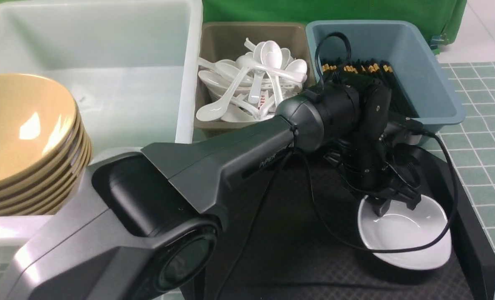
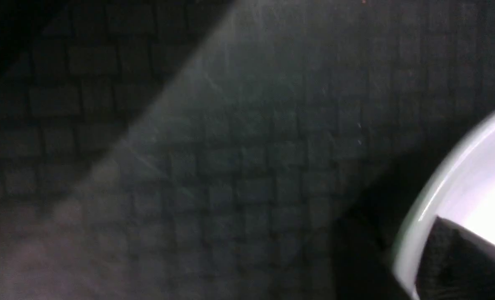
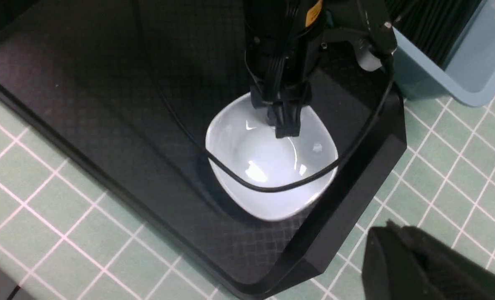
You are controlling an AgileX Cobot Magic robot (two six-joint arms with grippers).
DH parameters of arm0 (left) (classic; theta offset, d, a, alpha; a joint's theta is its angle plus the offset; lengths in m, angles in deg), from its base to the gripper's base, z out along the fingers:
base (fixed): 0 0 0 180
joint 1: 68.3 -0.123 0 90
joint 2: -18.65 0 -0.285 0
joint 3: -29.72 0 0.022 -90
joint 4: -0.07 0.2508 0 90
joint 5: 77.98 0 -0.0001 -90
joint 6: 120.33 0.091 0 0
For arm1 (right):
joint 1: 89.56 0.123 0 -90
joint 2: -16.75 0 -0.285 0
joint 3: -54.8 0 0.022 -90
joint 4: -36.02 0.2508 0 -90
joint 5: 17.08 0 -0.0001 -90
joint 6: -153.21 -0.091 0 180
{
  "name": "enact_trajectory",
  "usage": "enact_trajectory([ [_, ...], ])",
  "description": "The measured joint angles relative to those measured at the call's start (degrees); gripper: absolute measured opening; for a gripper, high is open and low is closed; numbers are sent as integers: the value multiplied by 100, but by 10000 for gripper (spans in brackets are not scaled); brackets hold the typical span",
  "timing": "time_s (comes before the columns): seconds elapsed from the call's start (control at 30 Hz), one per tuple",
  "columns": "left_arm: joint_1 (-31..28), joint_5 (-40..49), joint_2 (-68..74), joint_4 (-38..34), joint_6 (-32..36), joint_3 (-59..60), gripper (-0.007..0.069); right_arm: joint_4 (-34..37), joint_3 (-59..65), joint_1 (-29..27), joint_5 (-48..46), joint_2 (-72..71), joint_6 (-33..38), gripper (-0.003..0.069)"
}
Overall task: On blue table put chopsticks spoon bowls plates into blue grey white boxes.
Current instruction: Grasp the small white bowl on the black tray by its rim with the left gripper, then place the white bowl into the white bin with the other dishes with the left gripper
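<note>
A small white plate [image 1: 410, 237] of rounded-square shape lies in the black tray [image 1: 293, 250]. My left gripper [image 1: 381, 205] points down onto its far rim and is shut on it; one finger [image 2: 460, 258] rests inside the plate's rim [image 2: 414, 233]. The right wrist view shows the same grip, the left gripper [image 3: 284, 121] on the plate [image 3: 268, 166]. My right gripper [image 3: 387, 233] hangs shut and empty over the blue table [image 3: 439, 166], beside the tray's corner. Tan bowls [image 1: 22, 137] are stacked in the white box [image 1: 106, 41]. Black chopsticks [image 1: 356, 68] lie in the blue box [image 1: 431, 75].
The grey box [image 1: 231, 37] between the white and blue ones holds a pile of white spoons [image 1: 251, 83]. My left arm [image 1: 189, 175] crosses the tray from the near left, its cable [image 1: 447, 208] looping over the plate. Green cloth hangs behind the boxes.
</note>
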Motion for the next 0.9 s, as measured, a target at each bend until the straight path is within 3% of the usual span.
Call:
enact_trajectory([
  [0.13,-32,294,-484,280,5,-53,11,302,-128,0,-14,221,198,48],
  [0.37,-615,738,-2083,1110,-3,44,6,1372,-1143,16,9,1036,962,48],
  [0.5,-1078,750,-3102,1190,-23,535,6,1695,-1592,244,68,1428,1175,48],
  [0.7,-2138,824,-4870,1267,-36,2462,6,1695,-2440,1450,269,2364,1355,48],
  [0.77,-2731,839,-5516,1312,-36,3379,6,1428,-2807,2038,291,2837,1333,48],
  [0.9,-3498,723,-6099,1470,149,4226,6,922,-3181,2560,285,3357,1173,48],
])
